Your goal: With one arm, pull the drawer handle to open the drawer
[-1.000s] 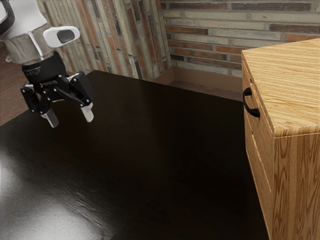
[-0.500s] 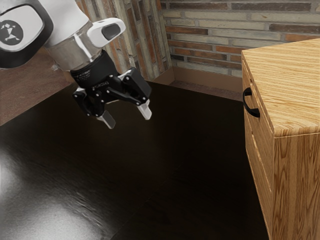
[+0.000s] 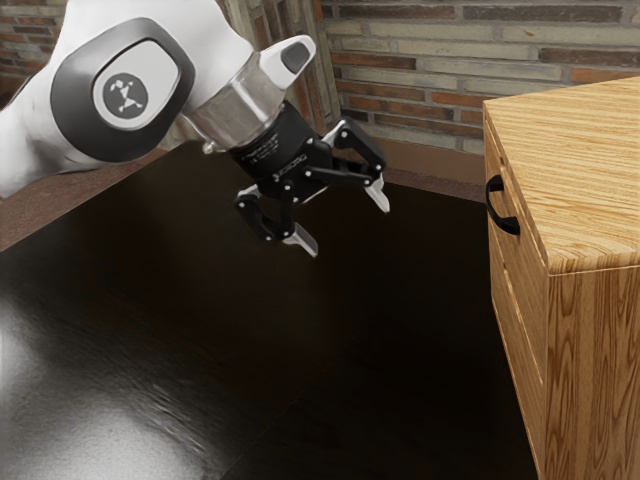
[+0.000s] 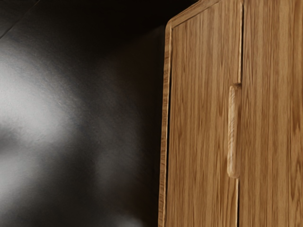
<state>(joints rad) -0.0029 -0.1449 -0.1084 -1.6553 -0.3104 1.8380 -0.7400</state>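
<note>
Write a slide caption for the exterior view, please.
Open gripper hangs above the table, apart from the black handle on the cabinet.

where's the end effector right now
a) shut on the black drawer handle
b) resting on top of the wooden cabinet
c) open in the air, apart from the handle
c: in the exterior view the end effector hangs open above the dark table, with a clear gap between it and the black drawer handle on the wooden cabinet.
</note>
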